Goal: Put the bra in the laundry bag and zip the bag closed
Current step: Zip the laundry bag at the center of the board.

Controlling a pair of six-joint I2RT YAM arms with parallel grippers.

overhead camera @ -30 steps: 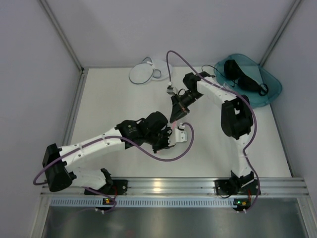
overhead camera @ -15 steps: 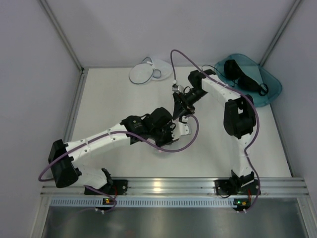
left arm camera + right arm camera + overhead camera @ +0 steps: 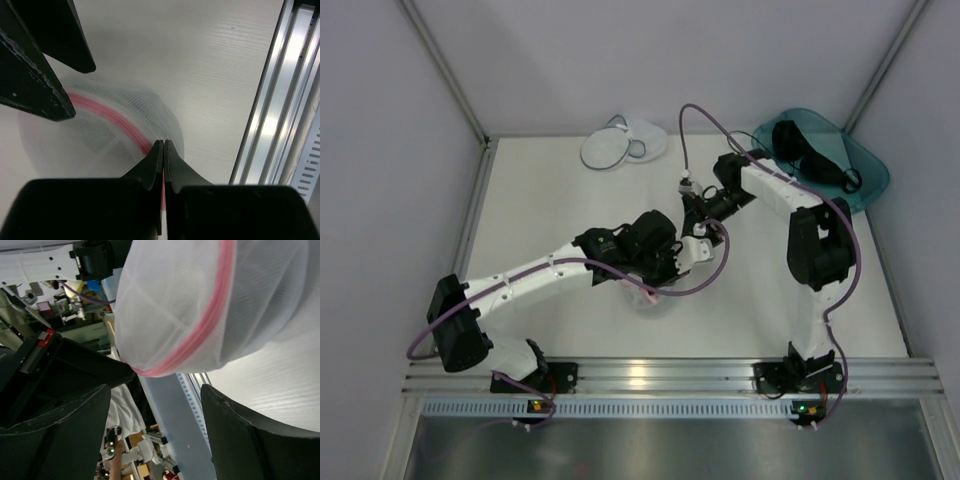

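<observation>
**A:** Where is the bra (image 3: 810, 155) seen?
**B:** It is seen in the teal bin (image 3: 872, 185), at the far right of the surface (image 3: 550, 205). Its long side is laid from far-left to near-right.
**A:** And the laundry bag (image 3: 605, 152)?
**B:** It is held above the surface, near the middle. Its pink rim can be seen. It is held by the left arm.
**A:** What is held by the left end effector (image 3: 163, 143)?
**B:** Its fingers are pressed together on the pink zip of a pink-rimmed bag (image 3: 90, 135). That bag is judged to be the one asked for.
**A:** And the right end effector (image 3: 155, 390)?
**B:** Its fingers are spread wide, and nothing is pinched. It is pointed at the pink-rimmed bag, close by.
**A:** Which arm is nearer the bra?
**B:** The right one. The bra is found farther out and off to the right, well apart from the fingers. The left arm is placed much farther away.
**A:** So what is needed?
**B:** It is judged that the right end effector must be closed on the pink-rimmed bag. The bra should be gripped across its thin middle.
</observation>
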